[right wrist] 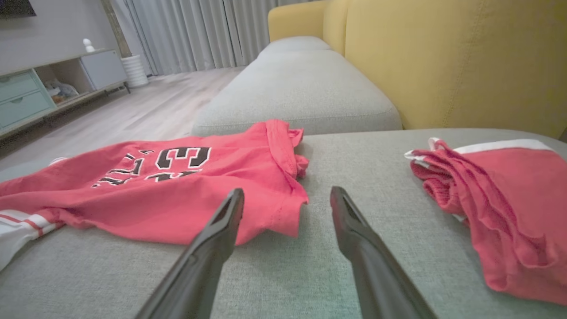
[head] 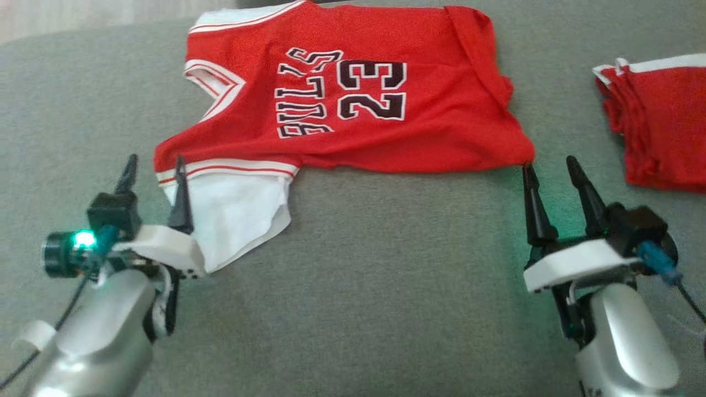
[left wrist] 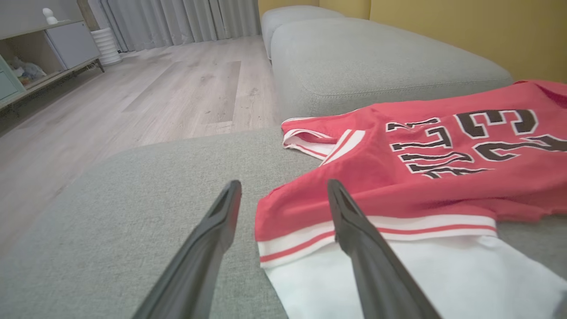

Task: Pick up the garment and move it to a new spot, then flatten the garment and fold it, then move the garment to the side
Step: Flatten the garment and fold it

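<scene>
Head view: the red basketball jersey (head: pixel 342 110) printed with a black "23" lies spread at 12 o'clock on the grey fabric sofa cushion (head: pixel 386 264). A bunched red garment with white trim (head: pixel 662 121) sits at 3 o'clock. The left gripper (head: pixel 155 160) at 8 o'clock and the right gripper (head: pixel 549 162) at 4 o'clock both gape, holding nothing.

Left wrist view: one finger (left wrist: pixel 367 248) overlaps the jersey's white hem.

Right wrist view: the jersey's corner lies near the middle, between the spread fingers.

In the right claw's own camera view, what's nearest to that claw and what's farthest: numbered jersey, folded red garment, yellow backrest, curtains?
1. Numbered jersey, its corner between the right claw's fingers.
2. Folded red garment, off to the right.
3. Yellow backrest, behind that.
4. Curtains, across the room.
</scene>
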Controlling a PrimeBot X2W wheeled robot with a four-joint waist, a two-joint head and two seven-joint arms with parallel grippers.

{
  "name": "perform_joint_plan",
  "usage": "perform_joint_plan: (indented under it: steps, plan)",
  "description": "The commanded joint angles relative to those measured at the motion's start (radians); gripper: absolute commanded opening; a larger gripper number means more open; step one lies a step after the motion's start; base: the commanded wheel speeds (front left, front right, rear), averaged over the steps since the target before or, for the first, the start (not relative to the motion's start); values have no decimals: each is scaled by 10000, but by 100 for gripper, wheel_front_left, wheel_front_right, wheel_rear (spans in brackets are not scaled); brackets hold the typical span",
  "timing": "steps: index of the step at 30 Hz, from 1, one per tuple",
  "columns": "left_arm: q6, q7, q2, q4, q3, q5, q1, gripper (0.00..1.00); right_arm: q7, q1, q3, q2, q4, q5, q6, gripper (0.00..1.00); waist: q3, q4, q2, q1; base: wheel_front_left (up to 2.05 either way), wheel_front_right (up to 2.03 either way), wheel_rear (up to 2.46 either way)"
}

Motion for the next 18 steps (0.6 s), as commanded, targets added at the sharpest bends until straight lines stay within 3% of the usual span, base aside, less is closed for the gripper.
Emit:
perform_joint_plan:
  steps: [1, 6, 11, 18]
  plan:
    - [65, -164, 176, -452, 371, 187, -7, 100, 236, -592, 47, -45, 24, -132, -19, 100, -51, 272, 0, 0, 0, 0, 0]
    - [0, -200, -129, -894, 306, 469, 333, 100, 870, -1319, -461, -45, 1378, 489, -19, 100, -137, 698, 0, 0, 0, 0, 0]
    - [-56, -208, -263, -1033, 390, 595, 474, 100, 1155, -1995, -219, -45, 2785, 1587, -19, 100, -154, 909, 0, 0, 0, 0, 0]
    - [-87, -210, -314, -1081, 585, 728, 611, 100, 550, -2723, 479, -45, 3895, 1940, -19, 100, -155, 842, 0, 0, 0, 0, 0]
